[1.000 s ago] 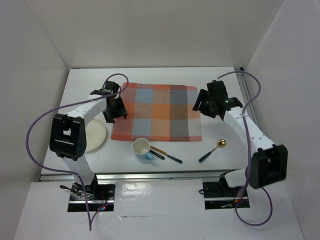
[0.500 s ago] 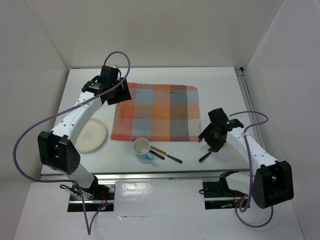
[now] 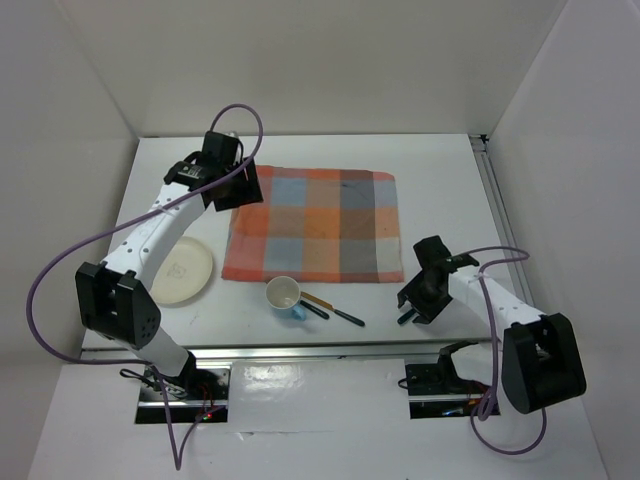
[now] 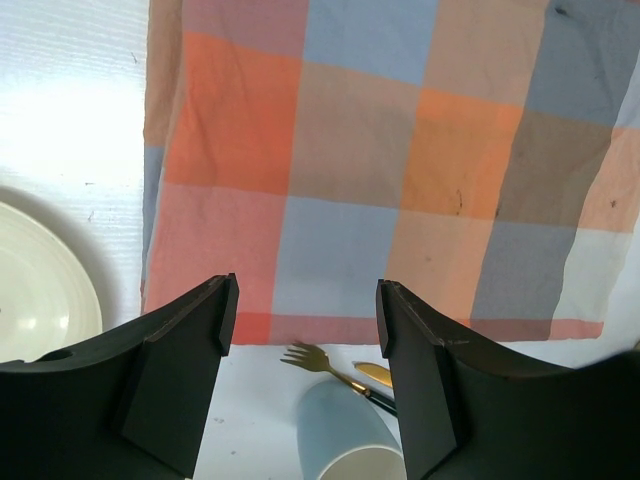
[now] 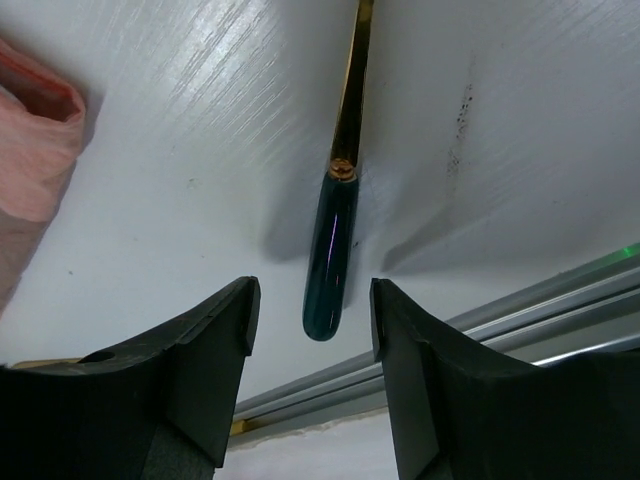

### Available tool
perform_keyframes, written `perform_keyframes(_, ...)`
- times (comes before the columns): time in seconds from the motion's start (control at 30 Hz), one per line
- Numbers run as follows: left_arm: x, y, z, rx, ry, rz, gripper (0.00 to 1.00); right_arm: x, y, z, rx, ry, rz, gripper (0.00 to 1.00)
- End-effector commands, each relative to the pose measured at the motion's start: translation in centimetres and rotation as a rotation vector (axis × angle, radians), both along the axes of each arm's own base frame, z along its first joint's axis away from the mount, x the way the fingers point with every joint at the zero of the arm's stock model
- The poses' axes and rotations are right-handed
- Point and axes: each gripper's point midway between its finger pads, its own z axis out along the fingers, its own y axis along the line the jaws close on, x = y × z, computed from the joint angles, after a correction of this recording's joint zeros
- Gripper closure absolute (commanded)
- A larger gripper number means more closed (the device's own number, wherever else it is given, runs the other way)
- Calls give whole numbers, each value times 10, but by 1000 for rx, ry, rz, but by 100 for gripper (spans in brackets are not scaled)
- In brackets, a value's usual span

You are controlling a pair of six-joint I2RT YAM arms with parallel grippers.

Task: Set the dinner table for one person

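The white dinner table (image 3: pixel 440 170) carries a checked orange-and-grey mat (image 3: pixel 315 225). A cream plate (image 3: pixel 180 270) lies left of the mat. A pale blue cup (image 3: pixel 285 296), a gold fork (image 4: pixel 320 362) and a knife (image 3: pixel 345 317) lie in front of it. My left gripper (image 3: pixel 235 185) hangs open above the mat's far left corner, holding nothing. My right gripper (image 5: pixel 312 315) is open and low over the table near the front edge. The dark green handle of a gold spoon (image 5: pixel 330 255) lies between its fingertips, apart from both. In the top view the gripper hides most of the spoon.
A metal rail (image 5: pixel 500 310) runs along the table's front edge, just beyond the spoon's handle. White walls enclose the table on three sides. The mat's near right corner (image 5: pixel 35 140) is bunched up left of the right gripper.
My right arm came down from the mat's right edge to the spoon near the front edge, its jaws narrowing a little. My left arm swung from the mat's left side to its far corner.
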Motion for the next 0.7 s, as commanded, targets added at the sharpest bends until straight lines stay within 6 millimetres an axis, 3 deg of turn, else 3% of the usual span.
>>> perform_keyframes(0.0,-2,-2,2,16,-4,-26,25,11,3,-7,18,-34,-15,41)
perform_keyframes(0.07,-2,-2,2,16,-4,-26,25,11,5,-15,25,-24,-14,45)
perform_keyframes(0.17,-1,-1,10,17,-25,-20,25,11,9,-23,50,-21,-34,60)
perform_keyframes(0.2,0,0,13,21,-36,-14,25,6,8,-26,45,-3,-34,68)
perform_keyframes(0.23,2,0,19,17,-49,-14,25,10,6,-25,33,-16,-37,84)
perform_keyframes(0.3,2,0,22,16,-51,-14,25,13,-4,-18,-24,-29,-57,96)
perform_keyframes(0.33,2,0,27,14,-56,-14,25,24,-8,-6,-47,-64,-73,100)
perform_keyframes(0.43,2,-5,36,0,-55,-39,25,38,-18,23,-127,-186,-44,100)
perform_keyframes(0.57,11,-9,80,-21,-145,-59,24,83,0,75,-99,-433,176,100)
perform_keyframes(0.6,10,-9,86,-23,-154,-59,24,101,9,84,-107,-502,309,100)
perform_keyframes(0.67,13,-9,99,-25,-188,-66,24,113,18,86,-94,-482,379,100)
